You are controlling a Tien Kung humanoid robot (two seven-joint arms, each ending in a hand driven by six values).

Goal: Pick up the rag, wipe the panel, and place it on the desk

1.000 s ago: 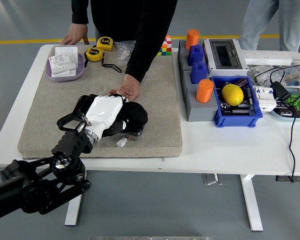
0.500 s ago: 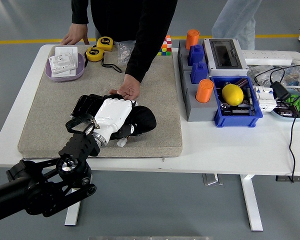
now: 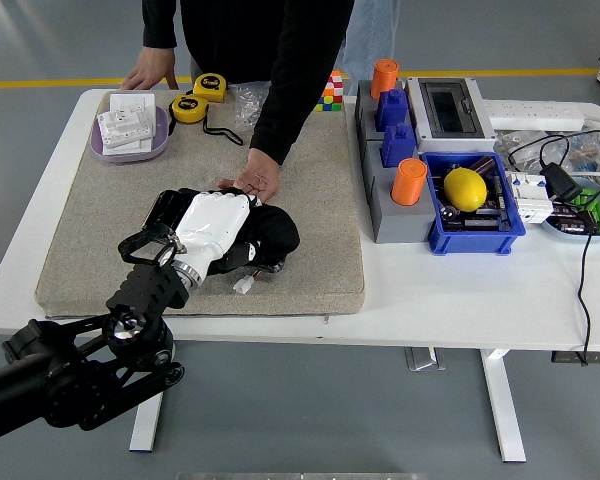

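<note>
While the left hand is pressing its curled fingers down over the black rag, bunched beneath and just right of it on the black panel, it is needing flat, even pressure, the rag's long axis running left-right.

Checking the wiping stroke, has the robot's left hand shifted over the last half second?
Yes. The left hand on the black rag has slid left, back from the mat's right edge.
</note>
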